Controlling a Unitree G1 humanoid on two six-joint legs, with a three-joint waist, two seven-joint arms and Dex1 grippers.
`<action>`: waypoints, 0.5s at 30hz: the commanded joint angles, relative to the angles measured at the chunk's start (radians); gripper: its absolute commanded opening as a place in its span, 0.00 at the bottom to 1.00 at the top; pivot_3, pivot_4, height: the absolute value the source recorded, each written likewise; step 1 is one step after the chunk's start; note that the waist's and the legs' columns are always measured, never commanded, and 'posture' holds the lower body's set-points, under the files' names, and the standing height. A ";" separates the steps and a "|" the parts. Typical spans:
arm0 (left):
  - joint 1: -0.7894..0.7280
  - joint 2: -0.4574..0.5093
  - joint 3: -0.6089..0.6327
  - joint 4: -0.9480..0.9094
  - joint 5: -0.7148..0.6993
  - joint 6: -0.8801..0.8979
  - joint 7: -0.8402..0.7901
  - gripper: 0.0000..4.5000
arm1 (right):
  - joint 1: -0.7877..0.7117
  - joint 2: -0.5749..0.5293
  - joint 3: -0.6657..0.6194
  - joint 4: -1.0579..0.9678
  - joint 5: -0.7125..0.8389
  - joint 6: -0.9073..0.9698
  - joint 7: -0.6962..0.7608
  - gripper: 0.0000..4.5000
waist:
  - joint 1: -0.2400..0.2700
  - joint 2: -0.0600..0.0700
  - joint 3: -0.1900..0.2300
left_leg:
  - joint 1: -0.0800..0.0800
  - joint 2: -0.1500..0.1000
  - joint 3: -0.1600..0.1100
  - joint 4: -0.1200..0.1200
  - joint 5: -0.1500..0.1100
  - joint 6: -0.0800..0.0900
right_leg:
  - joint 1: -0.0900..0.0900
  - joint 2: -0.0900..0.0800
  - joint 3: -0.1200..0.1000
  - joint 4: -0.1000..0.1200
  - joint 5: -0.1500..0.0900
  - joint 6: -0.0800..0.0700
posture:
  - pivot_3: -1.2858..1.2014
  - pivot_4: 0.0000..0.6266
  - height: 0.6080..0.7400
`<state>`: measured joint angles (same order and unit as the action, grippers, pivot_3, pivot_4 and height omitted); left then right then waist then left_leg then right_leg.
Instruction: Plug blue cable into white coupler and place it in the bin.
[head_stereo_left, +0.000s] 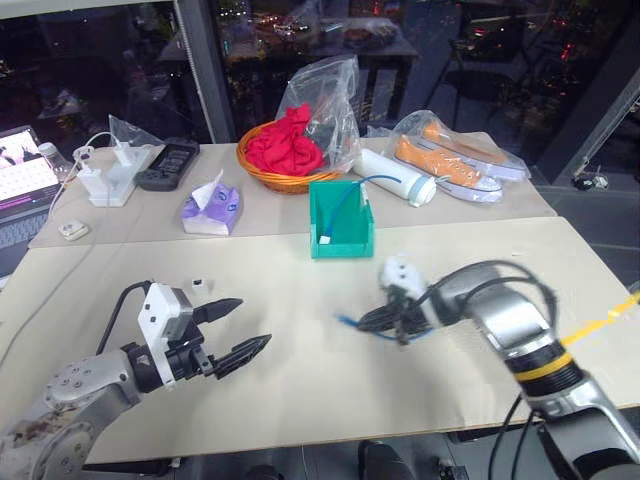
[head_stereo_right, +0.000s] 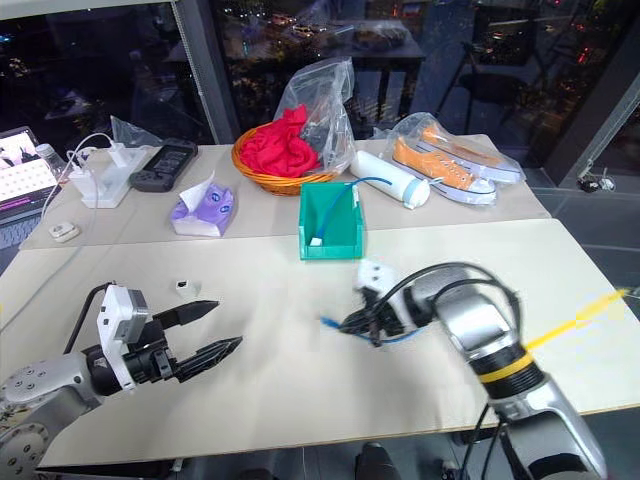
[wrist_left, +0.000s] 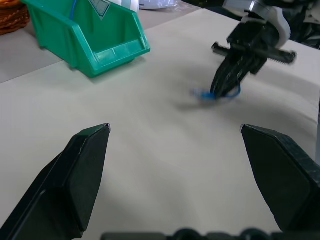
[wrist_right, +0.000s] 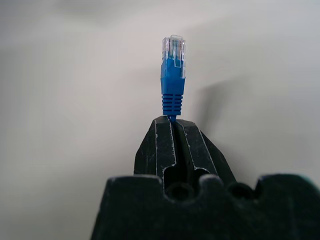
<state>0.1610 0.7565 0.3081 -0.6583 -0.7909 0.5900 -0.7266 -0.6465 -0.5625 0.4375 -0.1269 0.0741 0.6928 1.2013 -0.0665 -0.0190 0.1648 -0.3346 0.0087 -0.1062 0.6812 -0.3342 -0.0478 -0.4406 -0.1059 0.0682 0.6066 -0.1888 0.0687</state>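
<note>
The right gripper (wrist_right: 172, 120) is clamped on the thin, limp light-blue network cable (wrist_right: 172, 85) just behind its clear plug (a sensible hold, keeping the floppy end steady), mid-table, near of the teal-green plastic bin (head_stereo_left: 342, 232), while the left gripper (head_stereo_left: 235, 330) gapes empty.
</note>
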 joint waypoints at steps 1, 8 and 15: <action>-0.003 0.028 0.007 -0.009 -0.001 -0.005 -0.039 1.00 | -0.022 0.041 0.091 -0.041 -0.068 -0.056 -0.055 0.02 | 0.003 0.000 0.000 | 0.000 0.000 0.000 0.000 0.000 0.000 | 0.000 0.000 0.000 0.000 0.000 0.000 | 0.52 0.24 0.87; -0.045 0.086 -0.066 0.067 0.076 -0.038 -0.138 1.00 | -0.025 0.093 0.147 -0.003 -0.109 -0.075 -0.105 0.02 | -0.001 0.000 0.000 | 0.001 0.000 0.000 0.000 0.001 -0.002 | 0.000 0.000 0.000 0.001 0.000 0.000 | 0.52 0.24 0.87; -0.214 0.032 -0.243 0.269 0.210 -0.130 -0.225 1.00 | 0.028 0.095 0.010 -0.106 -0.005 0.076 -0.144 0.48 | 0.002 0.000 0.000 | 0.002 0.000 0.000 0.000 0.001 -0.003 | 0.001 0.000 0.000 0.003 0.000 -0.001 | 0.52 0.24 0.87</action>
<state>-0.0281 0.7988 0.0949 -0.4197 -0.6105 0.4972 -0.9276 -0.6211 -0.4628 0.5260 -0.1658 0.0236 0.7064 1.0727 -0.0641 -0.0191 0.1647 -0.3325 0.0085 -0.1067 0.6817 -0.3327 -0.0504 -0.4398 -0.1056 0.0680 0.6101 -0.1890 0.0677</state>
